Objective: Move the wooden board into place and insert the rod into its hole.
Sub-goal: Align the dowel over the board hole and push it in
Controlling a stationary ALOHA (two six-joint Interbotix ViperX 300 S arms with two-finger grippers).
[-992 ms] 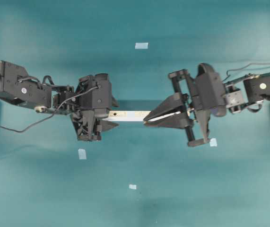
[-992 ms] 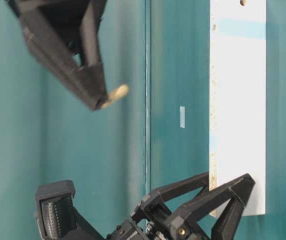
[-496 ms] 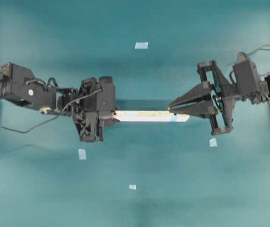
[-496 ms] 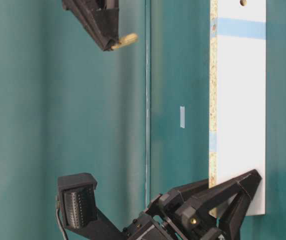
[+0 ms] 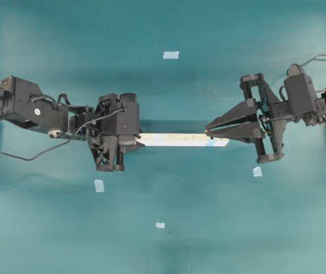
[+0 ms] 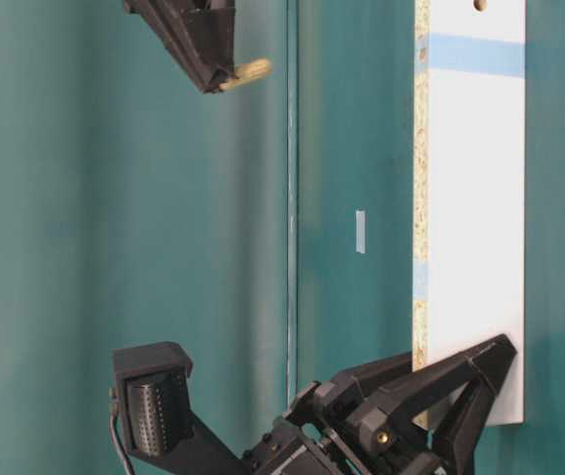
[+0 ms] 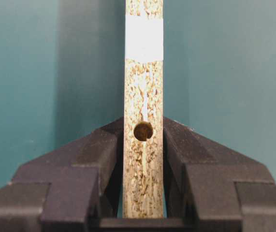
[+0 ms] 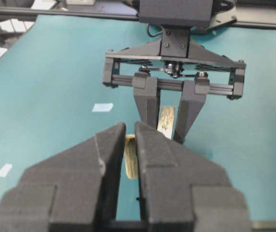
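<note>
Over board [image 5: 180,140], rod [image 6: 247,71] aloft

My left end effector [image 5: 129,140] covers the board's [image 5: 180,140] near end from overhead. My right end effector [image 8: 130,140] hides most of the rod [image 8: 131,162]. The table-level view crops the board's top edge.

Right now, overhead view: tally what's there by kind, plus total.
Wooden board: 1
Rod: 1, best seen in the table-level view
Loose blue tape squares on the table: 4
End effectors: 2, left end effector and right end effector
Total: 8
</note>
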